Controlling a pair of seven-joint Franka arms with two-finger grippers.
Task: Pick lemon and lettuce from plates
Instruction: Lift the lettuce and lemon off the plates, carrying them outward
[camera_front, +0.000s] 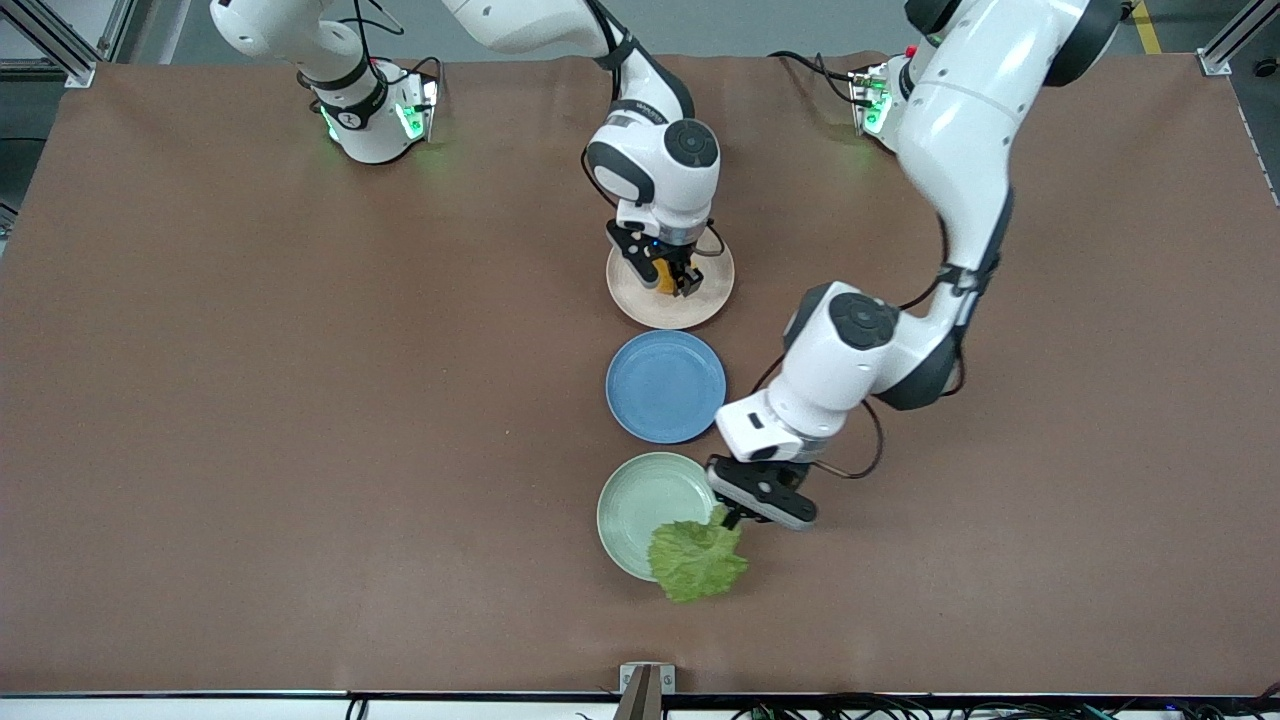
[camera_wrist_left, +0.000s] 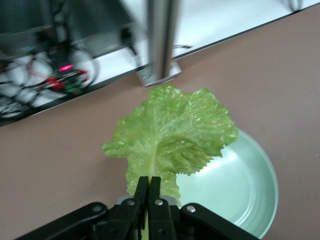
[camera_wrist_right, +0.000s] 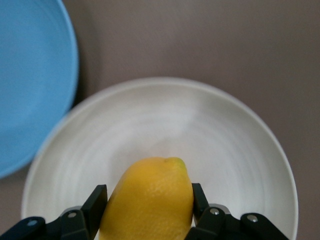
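The lemon (camera_wrist_right: 152, 200) is clamped between the closed fingers of the right gripper (camera_front: 672, 272), low over the beige plate (camera_front: 700, 308), which lies farther from the front camera than the blue plate (camera_front: 665, 386). The lettuce (camera_front: 697, 560) is pinched at its stem by the shut left gripper (camera_front: 732, 516), the leaf held in the air above the rim of the green plate (camera_front: 630, 510), the nearest plate. A straight, slow lift is called for now: the lemon should be raised without twisting, and the limp leaf carried away, so nothing is dragged or torn.
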